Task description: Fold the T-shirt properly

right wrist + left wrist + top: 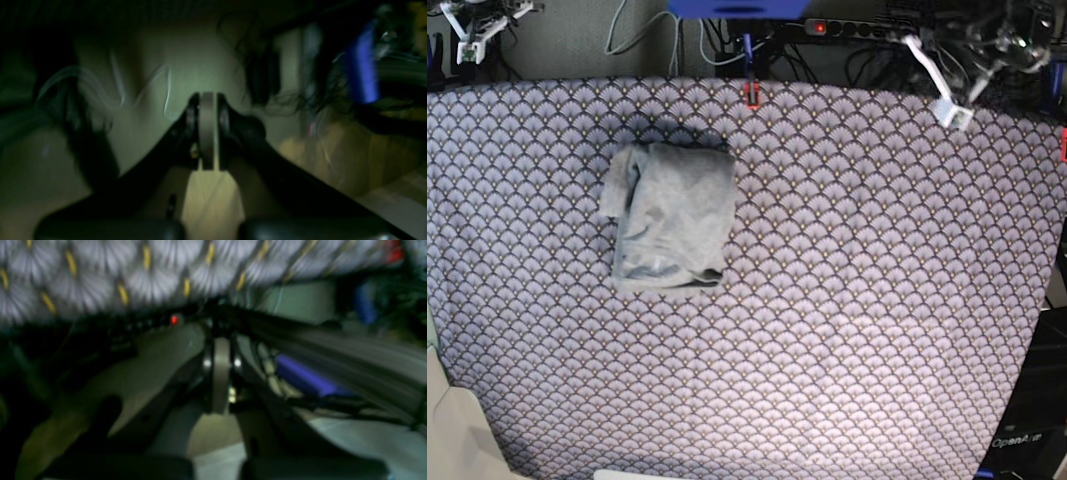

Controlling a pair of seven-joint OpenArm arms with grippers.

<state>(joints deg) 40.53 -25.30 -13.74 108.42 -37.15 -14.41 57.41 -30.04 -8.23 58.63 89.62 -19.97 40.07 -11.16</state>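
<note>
The light grey T-shirt [672,215] lies folded into a compact rectangle on the purple fan-patterned cloth [847,300], left of centre and toward the back. My left gripper [952,108] hangs raised over the table's back right corner, far from the shirt. In the blurred left wrist view its jaws [221,373] are pressed together with nothing between them. My right gripper [467,50] sits beyond the back left corner, also away from the shirt. The dark right wrist view shows that gripper [207,130] shut and empty.
Cables and a power strip [847,28] run along the back edge behind the table. A red clip [751,94] sits on the cloth's back edge. A pale surface [457,430] shows at the front left corner.
</note>
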